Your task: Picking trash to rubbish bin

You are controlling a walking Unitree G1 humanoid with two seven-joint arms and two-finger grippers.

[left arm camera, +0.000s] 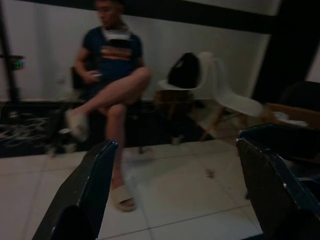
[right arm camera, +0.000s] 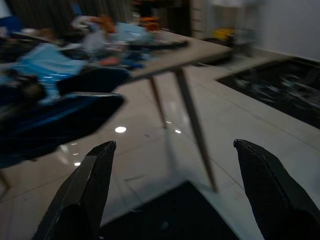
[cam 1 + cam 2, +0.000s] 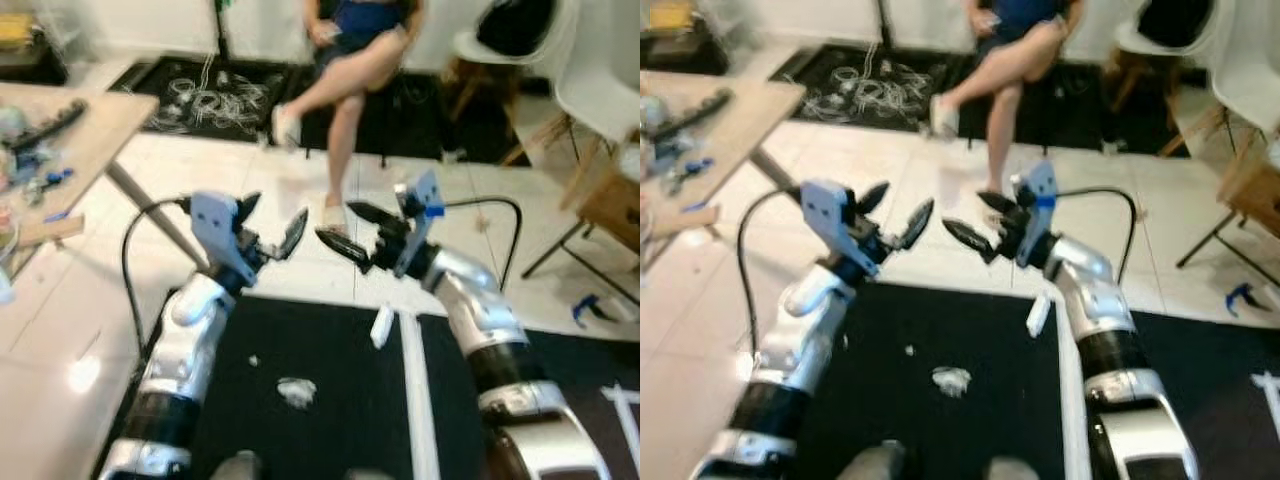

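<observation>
Our left claw (image 3: 273,227) and right claw (image 3: 352,229) hover wide and empty, so the crumpled paper (image 3: 296,391) at six o'clock and the white scrap (image 3: 381,326) on the black mat (image 3: 330,400) remain for us to bin.

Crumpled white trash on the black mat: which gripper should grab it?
Left, probably. The crumpled white trash lies beside the left arm; the left gripper is open and empty. The right gripper sits farther across.
</observation>
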